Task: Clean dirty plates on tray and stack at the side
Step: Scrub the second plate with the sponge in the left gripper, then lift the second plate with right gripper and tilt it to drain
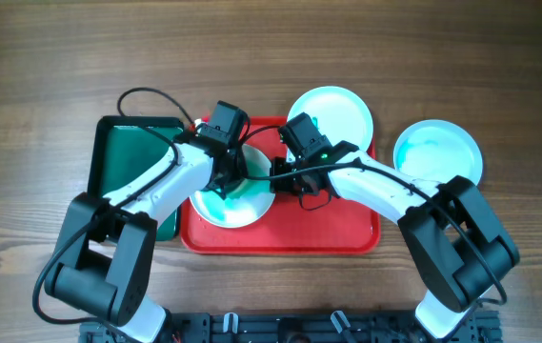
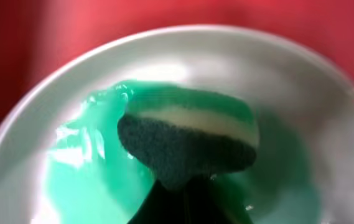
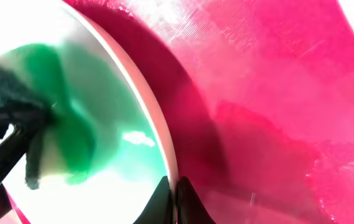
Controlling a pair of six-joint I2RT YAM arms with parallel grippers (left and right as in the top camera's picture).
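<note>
The left fingers (image 2: 170, 208) are clamped on a sponge (image 2: 189, 134), which presses onto the plate (image 1: 237, 205) lying in the left half of the tray (image 1: 347, 238), apparently to scrub it. The right fingers (image 3: 163, 202) are pinched shut on that plate's right rim, likely to steady it against the rubbing. The plate is white, its face smeared with wet, glossy teal. A second plate (image 1: 332, 110) overlaps the tray's far edge. A third plate (image 1: 439, 152), faintly teal, sits on the worktop (image 1: 42, 76) right of the tray.
</note>
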